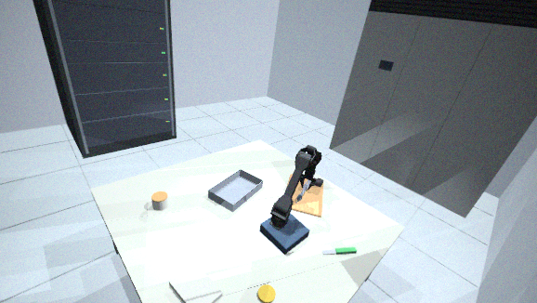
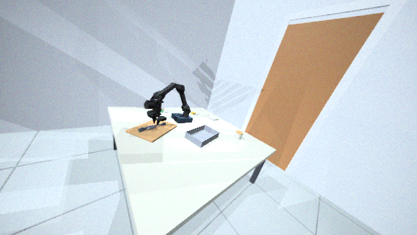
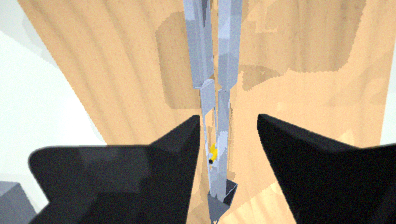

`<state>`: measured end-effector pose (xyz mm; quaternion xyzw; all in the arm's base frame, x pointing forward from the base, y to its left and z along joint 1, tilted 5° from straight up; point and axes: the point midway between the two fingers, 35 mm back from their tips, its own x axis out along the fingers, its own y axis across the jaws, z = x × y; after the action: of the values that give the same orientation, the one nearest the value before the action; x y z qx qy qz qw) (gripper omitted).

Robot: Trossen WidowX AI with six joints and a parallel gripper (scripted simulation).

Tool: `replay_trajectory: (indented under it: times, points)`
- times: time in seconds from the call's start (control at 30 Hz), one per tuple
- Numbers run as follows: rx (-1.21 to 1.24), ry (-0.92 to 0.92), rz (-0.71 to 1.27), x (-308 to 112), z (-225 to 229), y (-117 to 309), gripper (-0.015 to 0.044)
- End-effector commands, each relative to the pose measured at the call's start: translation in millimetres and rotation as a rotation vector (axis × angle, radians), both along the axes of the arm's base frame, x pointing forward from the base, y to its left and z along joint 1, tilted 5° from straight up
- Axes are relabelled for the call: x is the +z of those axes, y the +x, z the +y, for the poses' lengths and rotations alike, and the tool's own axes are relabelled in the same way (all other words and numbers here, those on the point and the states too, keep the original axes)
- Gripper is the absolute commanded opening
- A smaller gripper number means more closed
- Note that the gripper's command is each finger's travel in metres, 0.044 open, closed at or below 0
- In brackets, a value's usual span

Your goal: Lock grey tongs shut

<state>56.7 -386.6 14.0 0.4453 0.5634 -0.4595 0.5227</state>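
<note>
The grey tongs (image 1: 305, 188) (image 2: 147, 127) (image 3: 229, 55) lie on the wooden board (image 1: 308, 205) (image 2: 151, 138) (image 3: 115, 75). Their two arms lie almost side by side with a narrow gap; a small yellow mark shows near the dark end in the wrist view. The lock itself cannot be made out. My gripper (image 2: 156, 123) (image 3: 228, 120) is partly open, low over the board, with one finger on each side of the tongs and a gap to both. The roasting tin (image 1: 221, 201) (image 2: 192, 140) is empty; its corner shows at the wrist view's lower left.
An orange-topped pot (image 1: 160, 201) (image 2: 239, 135) stands beyond the tin, away from the arm. A green-handled knife (image 1: 346, 250) lies near the arm's blue base (image 1: 284, 232) (image 2: 182, 117). A yellow disc (image 1: 267, 294) and a pale slab (image 1: 197, 292) lie at the table's near side in the top view.
</note>
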Motion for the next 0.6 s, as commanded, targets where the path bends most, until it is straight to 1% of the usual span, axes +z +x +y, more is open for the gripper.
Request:
replay_trajectory:
  times: [0.0,0.17,0.2,0.37,0.47,0.57]
  points:
    - [0.000,0.000,0.000,0,0,0,0.0296]
    - [0.000,0.000,0.000,0,0,0,0.0428]
    - [0.000,0.000,0.000,0,0,0,0.0440]
    - [0.000,0.000,0.000,6,4,-2,0.0440]
    - [0.001,0.001,0.001,26,18,-11,0.0440]
    - [0.002,0.002,0.002,53,42,-24,0.0440]
